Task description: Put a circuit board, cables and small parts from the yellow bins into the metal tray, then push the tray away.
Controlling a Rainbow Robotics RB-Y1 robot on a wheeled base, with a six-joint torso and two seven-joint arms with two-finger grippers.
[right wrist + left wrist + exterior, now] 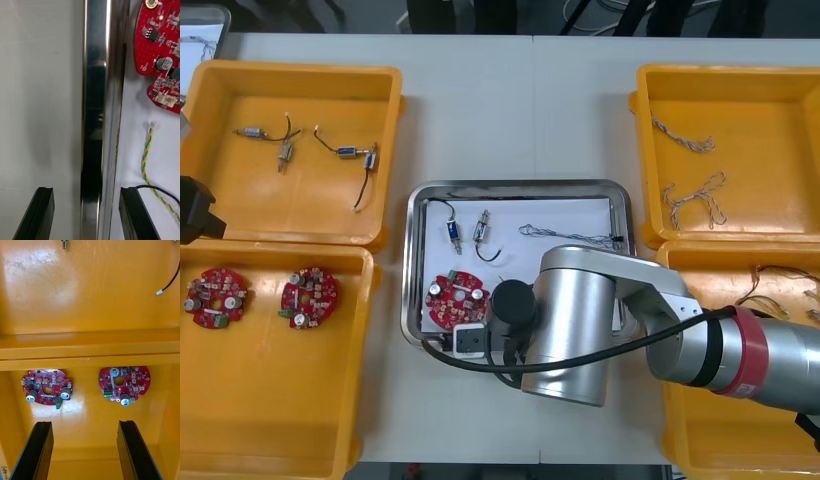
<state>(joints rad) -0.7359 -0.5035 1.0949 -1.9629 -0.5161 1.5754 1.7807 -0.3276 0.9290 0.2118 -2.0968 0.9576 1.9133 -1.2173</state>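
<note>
The metal tray [520,187] lies mid-table with a white inside. It holds a red circuit board [455,298], two small metal parts [453,232] with black cables, and a twisted blue and white cable [565,235]. My right arm [580,320] covers the tray's near side. In the right wrist view my right gripper [87,195] is open and straddles the tray's rim [95,112]. One finger is over the table and the other is inside, near a green and yellow cable [146,153] and the board [161,56]. My left gripper [84,450] hangs open above two boards [123,384] in a yellow bin.
At the left, the far bin [290,75] holds small metal parts with black cables and the near bin [270,400] holds two boards. The right far bin [725,75] holds twisted cables [685,135]. The right near bin [700,440] holds red and yellow cables [770,285].
</note>
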